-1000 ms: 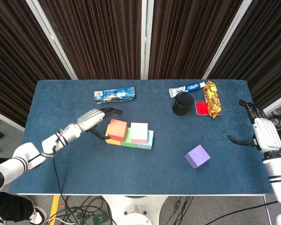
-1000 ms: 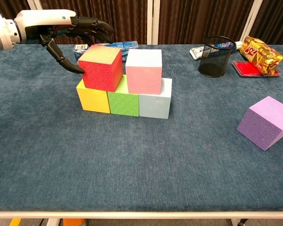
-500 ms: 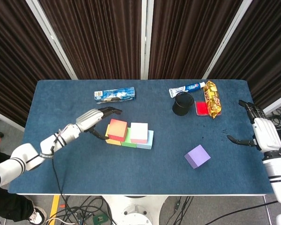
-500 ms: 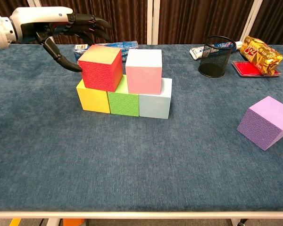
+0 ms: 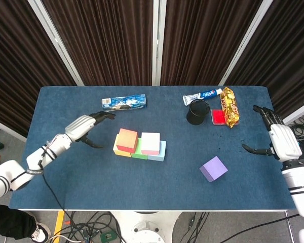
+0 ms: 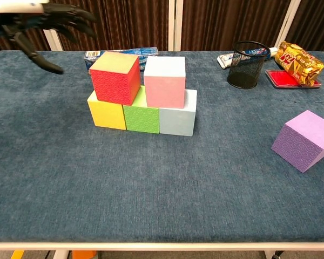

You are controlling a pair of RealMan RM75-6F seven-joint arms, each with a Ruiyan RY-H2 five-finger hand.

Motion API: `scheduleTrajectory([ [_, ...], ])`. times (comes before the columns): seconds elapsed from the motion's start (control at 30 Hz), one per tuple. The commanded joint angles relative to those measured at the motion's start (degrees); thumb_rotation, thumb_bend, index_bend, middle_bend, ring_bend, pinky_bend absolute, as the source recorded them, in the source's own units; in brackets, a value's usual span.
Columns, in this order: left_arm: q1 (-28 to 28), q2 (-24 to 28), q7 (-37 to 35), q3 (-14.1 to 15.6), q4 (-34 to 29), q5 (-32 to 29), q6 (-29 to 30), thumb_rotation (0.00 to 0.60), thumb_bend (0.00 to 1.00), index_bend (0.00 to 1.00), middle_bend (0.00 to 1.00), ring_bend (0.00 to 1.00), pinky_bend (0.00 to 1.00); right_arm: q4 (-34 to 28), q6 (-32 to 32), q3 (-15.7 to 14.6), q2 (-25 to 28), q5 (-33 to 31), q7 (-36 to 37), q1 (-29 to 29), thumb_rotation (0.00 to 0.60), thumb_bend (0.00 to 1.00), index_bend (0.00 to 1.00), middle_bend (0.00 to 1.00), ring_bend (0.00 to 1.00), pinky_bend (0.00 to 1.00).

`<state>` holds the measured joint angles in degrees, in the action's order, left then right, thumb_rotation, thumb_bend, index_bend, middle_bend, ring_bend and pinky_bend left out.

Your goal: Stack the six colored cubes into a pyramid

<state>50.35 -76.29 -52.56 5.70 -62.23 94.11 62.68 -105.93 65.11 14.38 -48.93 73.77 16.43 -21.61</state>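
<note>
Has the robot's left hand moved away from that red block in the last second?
Yes. The left hand has drawn back leftward from the red cube, leaving a clear gap; it holds nothing.

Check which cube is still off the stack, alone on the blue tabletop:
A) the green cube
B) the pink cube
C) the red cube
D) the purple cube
D: the purple cube sits by itself right of the five-cube stack, near the open right hand.

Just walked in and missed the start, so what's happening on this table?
A two-armed robot is stacking foam cubes into a pyramid. The yellow cube, green cube and pale blue cube form the base, with the red cube and pink cube on top. The purple cube sits apart. The left hand and right hand are open, holding nothing.
</note>
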Motion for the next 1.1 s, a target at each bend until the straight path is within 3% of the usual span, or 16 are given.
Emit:
scheduleTrajectory([
  [0.03, -7.3, 7.0, 14.6, 0.2, -8.1, -8.2, 0.2, 0.600, 0.11, 0.09, 0.15, 0.06, 0.19, -2.3, -2.0, 1.1, 0.1, -1.0, -2.0, -2.3, 0.600, 0.05, 0.00, 0.09, 0.00, 0.00],
  [0.1, -11.3, 10.2, 21.5, -0.2, -13.2, -13.9, 0.8, 0.600, 0.11, 0.09, 0.13, 0.05, 0.19, -3.6, -3.7, 2.2, -1.4, -3.7, -5.6, -4.9, 0.600, 0.05, 0.00, 0.10, 0.00, 0.00],
  [0.2, -16.8, 13.7, 26.3, -1.0, -19.1, -20.9, 3.7, 0.600, 0.09, 0.09, 0.12, 0.04, 0.19, -4.2, -7.9, 3.9, -4.8, -9.3, -11.8, -10.4, 0.600, 0.04, 0.00, 0.10, 0.00, 0.00],
  [0.37, -25.4, 14.4, 30.8, -2.8, -21.7, -26.1, 13.7, 0.600, 0.04, 0.09, 0.11, 0.01, 0.15, -2.0, -12.8, 5.6, -11.4, -18.9, -23.0, -20.5, 0.600, 0.05, 0.00, 0.10, 0.00, 0.00],
  [0.63, -35.2, 10.3, 33.9, -2.7, -18.4, -22.9, 24.9, 0.600, 0.00, 0.10, 0.11, 0.00, 0.14, -0.5, -10.9, 5.6, -23.5, -34.1, -40.0, -34.1, 0.600, 0.05, 0.00, 0.12, 0.00, 0.00],
  [0.8, -38.5, 8.2, 31.2, -3.0, -17.1, -21.8, 25.2, 0.600, 0.00, 0.10, 0.11, 0.00, 0.14, -0.7, -9.3, 5.6, -26.6, -42.4, -45.9, -39.4, 0.600, 0.05, 0.00, 0.12, 0.00, 0.00],
  [1.1, -40.9, 7.1, 28.8, -4.5, -15.5, -19.7, 23.8, 0.600, 0.00, 0.10, 0.11, 0.00, 0.14, -1.4, -5.8, 5.0, -31.0, -49.3, -50.9, -45.1, 0.600, 0.02, 0.00, 0.13, 0.00, 0.00],
])
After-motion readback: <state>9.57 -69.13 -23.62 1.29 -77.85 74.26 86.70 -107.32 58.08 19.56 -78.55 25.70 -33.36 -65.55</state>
